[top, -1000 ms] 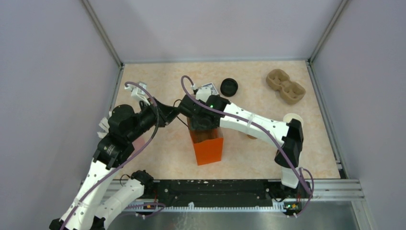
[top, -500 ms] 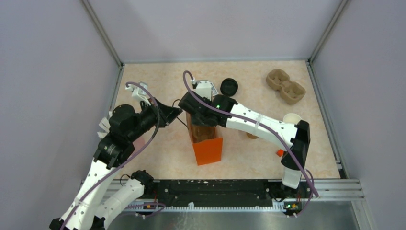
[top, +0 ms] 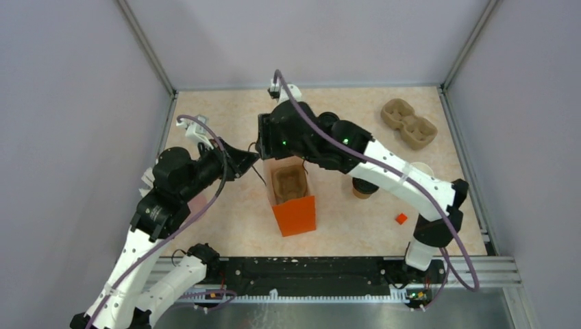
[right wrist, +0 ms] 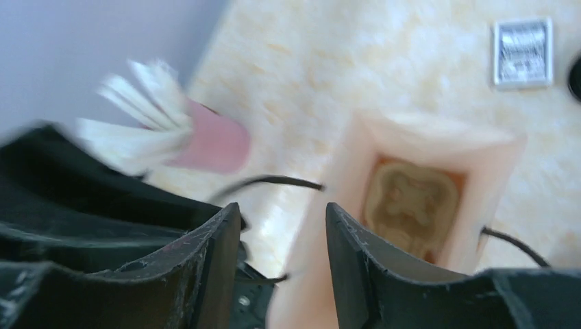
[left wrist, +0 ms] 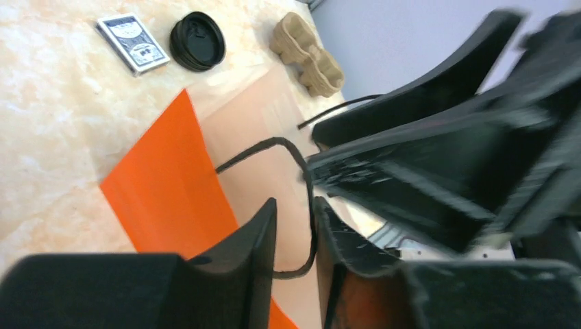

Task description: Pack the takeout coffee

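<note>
1. Hovering right gripper [right wrist: 282, 212] over bag [top: 294, 214] mouth, fingers spread, nothing between them, with carrier [top: 289, 184] down inside.
2. Holding left gripper [left wrist: 294, 205] nearly pressed together around handle [left wrist: 274, 142], cord threading the narrow gap; cannot tell whether pinched or merely looped.
3. Leaving cup [top: 414, 166] out on table [top: 219, 116], right of bag and well apart from it, partly under right arm; not yet packed, by the look of it.
4. Risking a sagging mouth or toppled bag from cord slipping out of that gap during lowering.
5. Risking a knocked cup on the swing back, with forearm passing right above it; likewise lid [left wrist: 197, 41], close by the wrist.
6. Risking a crumpled cup wall from too hard a squeeze, paper being soft; also a tilted seat in carrier well from an off-centre drop.
7. Working on pale peach marbled table, flat and matte, fenced by plain lilac walls [top: 308, 41] and metal corner posts; spare carrier [top: 409, 123] at far right, cards [left wrist: 133, 44] near lid, pink holder [right wrist: 212, 144] at left edge.
</note>
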Robot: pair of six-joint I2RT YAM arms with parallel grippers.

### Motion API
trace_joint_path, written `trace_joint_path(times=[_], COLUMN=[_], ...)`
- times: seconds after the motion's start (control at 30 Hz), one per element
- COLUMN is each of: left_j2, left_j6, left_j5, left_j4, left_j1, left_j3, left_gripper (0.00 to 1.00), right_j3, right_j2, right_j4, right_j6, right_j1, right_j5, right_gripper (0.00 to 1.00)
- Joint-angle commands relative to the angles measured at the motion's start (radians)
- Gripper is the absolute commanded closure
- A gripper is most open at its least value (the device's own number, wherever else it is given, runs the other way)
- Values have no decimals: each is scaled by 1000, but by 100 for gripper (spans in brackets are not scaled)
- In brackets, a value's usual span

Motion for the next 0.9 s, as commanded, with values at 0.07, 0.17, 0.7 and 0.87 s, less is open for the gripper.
trace_joint_path(times=[0.07,0.17,0.7,0.87], left_j2=[19,36,30,16], left_j6=[32,57,156,199], left_j5=[23,15,-46,-64], left_j4=[-87,-169,-314,-375], left_j1=[-3,-3,-3,-3], left_j3=[97,159,210,227], left_gripper=[32,20,1,1], right_j3=[77,12,-244,-152], right_j2=[-151,-218,-300,-182], right_j4=[165,268,346,271], right_j6=[-84,-146,-825,-901], right_j1=[12,12,-318,-443], right_j5=[-95,-83,-452,-716], right_gripper=[51,50,29,32])
